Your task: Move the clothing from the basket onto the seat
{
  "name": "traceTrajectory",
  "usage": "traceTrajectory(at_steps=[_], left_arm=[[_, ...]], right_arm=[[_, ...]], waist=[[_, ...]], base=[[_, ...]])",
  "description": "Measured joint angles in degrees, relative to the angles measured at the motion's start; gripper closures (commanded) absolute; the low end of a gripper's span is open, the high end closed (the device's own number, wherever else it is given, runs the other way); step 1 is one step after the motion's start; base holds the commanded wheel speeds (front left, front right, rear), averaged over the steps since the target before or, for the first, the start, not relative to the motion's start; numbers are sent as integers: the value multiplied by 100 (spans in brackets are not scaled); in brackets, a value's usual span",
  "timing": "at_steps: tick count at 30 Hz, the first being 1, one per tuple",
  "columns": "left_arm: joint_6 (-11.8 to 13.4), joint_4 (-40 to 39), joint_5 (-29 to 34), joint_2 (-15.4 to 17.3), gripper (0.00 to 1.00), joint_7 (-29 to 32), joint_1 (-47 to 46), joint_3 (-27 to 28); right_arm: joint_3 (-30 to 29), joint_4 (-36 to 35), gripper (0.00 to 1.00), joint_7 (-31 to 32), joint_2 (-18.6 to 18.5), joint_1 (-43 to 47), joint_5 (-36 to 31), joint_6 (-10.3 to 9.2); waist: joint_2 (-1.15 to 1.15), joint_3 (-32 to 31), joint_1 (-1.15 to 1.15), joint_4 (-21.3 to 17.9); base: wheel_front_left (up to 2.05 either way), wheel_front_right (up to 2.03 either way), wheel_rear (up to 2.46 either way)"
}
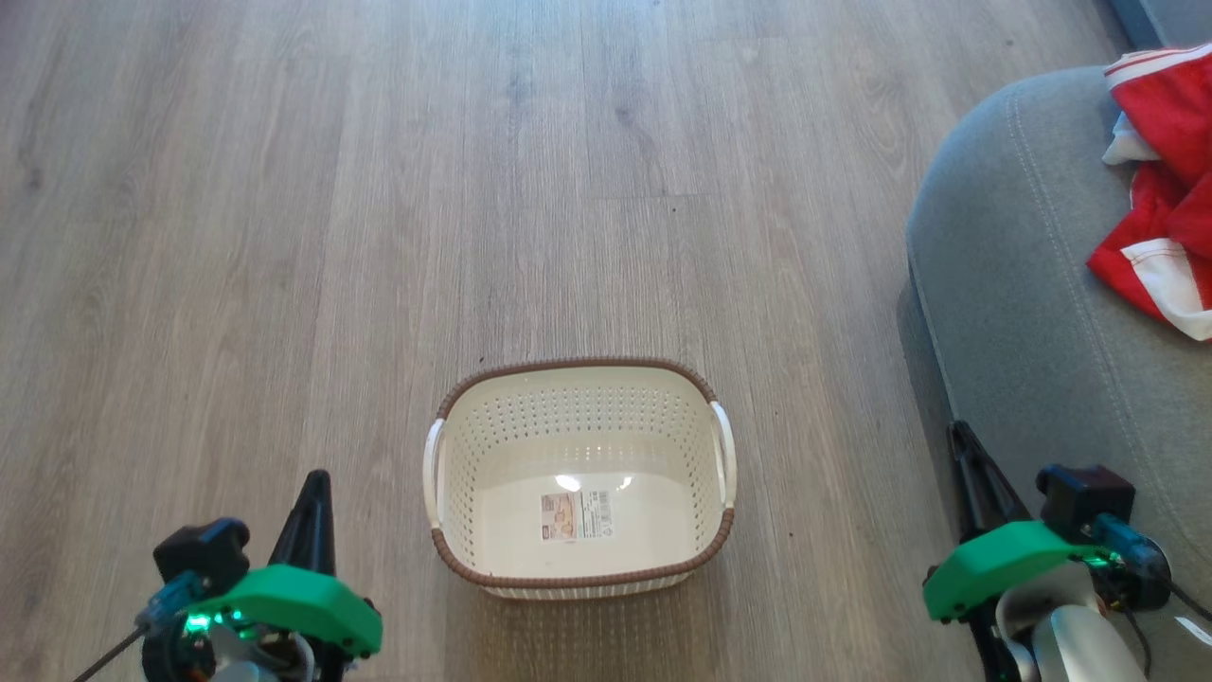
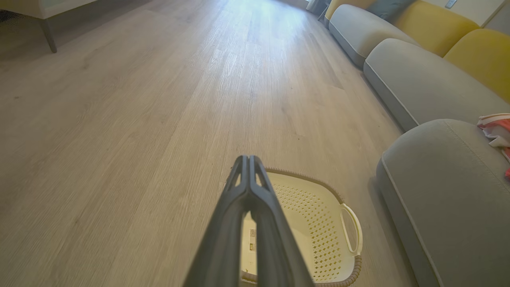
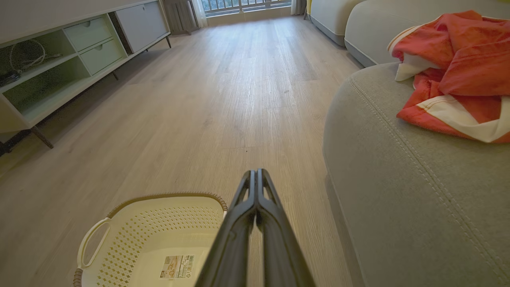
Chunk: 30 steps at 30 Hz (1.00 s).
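Looking down from the head: a cream perforated plastic basket [image 1: 568, 426] with a woven-look rim sits on the wood-grain floor [image 1: 284, 237], holding just a label [image 1: 576, 516]. Thin red-and-white clothing [image 1: 1169, 189] lies crumpled on the rounded grey fabric seat [image 1: 1023, 284], so the task looks unfinished. The left gripper [image 1: 315, 483] and right gripper [image 1: 961, 436] flank the basket, apart from it.

Left wrist: the dark fingers [image 2: 225, 239] are pressed together, holding nothing.

Right wrist: the fingers [image 3: 233, 239] are likewise closed and hold nothing.
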Motion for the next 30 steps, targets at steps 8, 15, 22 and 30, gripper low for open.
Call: traceTrajectory(at_steps=[8,15,22,30], left_arm=[[-4,-44,-483,-1,100,98,-1,7],[-29,-90,-899,-1,100,222,-1,19],[-49,-126,-1312,-1,100,330,-1,40],[-71,-199,-1846,-1,100,487,-1,87]], right_arm=[[-9,-55,100,111,0,1,557,0],[-23,-105,100,212,1,2,1049,0],[-45,-152,100,304,2,2,1526,-1],[-78,-219,100,480,2,2,2151,-1]], waist=[[0,-20,0,9],[0,-38,0,16],[0,-56,0,23],[0,-79,0,33]], base=[[0,0,0],[0,0,0],[0,0,0],[0,0,0]])
